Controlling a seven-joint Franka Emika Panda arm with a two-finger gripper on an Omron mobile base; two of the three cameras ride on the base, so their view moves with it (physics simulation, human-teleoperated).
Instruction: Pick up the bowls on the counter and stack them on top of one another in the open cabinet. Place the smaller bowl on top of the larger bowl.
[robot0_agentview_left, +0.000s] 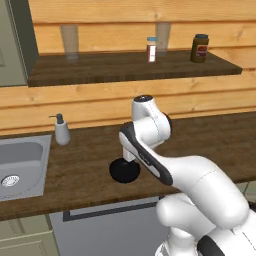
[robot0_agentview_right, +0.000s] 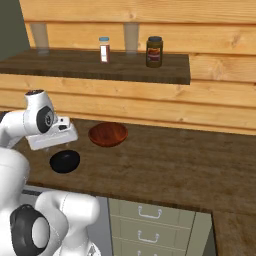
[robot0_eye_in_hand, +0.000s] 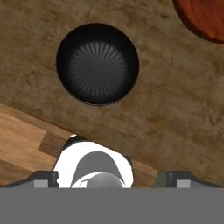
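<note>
Two bowls on the counter (robot0_agentview_right: 190, 165) | brown bowl (robot0_agentview_right: 108, 134) centre-left of right base view | black bowl (robot0_eye_in_hand: 97, 64) upper middle of hand view, just under the gripper (robot0_eye_in_hand: 111, 178) | fingers spread wide, holding nothing

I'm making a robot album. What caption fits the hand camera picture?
Looking down from the hand at the small black bowl on the wooden counter, with the brown bowl nearby.
</note>
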